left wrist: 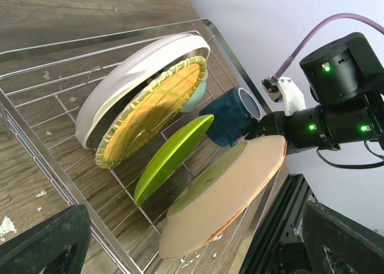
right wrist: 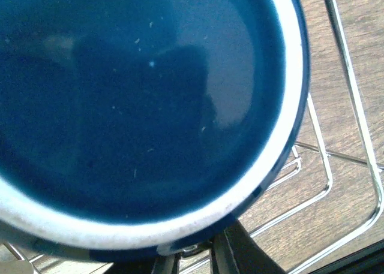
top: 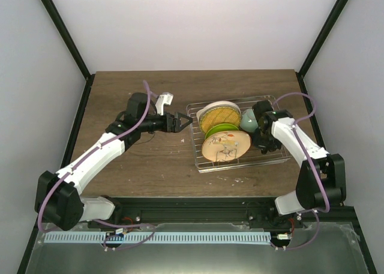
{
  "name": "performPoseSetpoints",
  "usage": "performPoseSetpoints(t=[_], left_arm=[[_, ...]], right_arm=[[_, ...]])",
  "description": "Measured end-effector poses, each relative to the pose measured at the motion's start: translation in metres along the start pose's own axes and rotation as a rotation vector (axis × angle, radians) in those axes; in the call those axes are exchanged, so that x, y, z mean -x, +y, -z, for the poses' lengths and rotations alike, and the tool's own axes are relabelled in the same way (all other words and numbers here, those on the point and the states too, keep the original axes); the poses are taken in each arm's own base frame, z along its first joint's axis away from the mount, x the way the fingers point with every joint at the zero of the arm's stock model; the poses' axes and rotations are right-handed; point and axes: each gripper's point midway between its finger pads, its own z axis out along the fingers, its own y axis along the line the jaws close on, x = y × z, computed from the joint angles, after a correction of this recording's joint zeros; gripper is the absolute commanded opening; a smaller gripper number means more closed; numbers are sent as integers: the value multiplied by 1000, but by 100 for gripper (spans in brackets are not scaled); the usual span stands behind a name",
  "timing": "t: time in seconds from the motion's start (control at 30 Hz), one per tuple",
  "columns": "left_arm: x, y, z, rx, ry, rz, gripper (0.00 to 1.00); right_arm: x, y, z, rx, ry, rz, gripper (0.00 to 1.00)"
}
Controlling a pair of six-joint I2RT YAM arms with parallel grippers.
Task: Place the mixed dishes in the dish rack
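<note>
Four plates (left wrist: 150,106) lean in a wire dish rack (left wrist: 120,35).
The right gripper (left wrist: 264,127) holds a dark blue mug (left wrist: 231,115) just beside them.

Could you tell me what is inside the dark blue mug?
The dark blue mug looks empty: only glossy blue glaze and a few pale specks. Its left side runs off the right wrist view, so that part is unseen.

A dark wooden table (top: 240,85) (scuffed, crumb-flecked) sits between plain white walls (top: 180,28).
</note>
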Motion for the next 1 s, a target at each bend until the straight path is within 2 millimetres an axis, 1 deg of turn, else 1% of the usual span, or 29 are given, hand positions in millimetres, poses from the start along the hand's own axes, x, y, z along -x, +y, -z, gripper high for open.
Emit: performPoseSetpoints(t=[0.4, 0.6, 0.8, 1.0], left_arm=[[0, 0, 0, 0, 0, 0, 97], [0, 0, 0, 0, 0, 0, 97], [0, 0, 0, 0, 1, 0, 97], [-1, 1, 0, 0, 1, 1, 97]], right_arm=[[7, 4, 0, 17, -26, 4, 33], [6, 5, 1, 26, -24, 4, 52], [3, 9, 10, 59, -38, 15, 71], [1, 10, 27, 83, -60, 38, 81]])
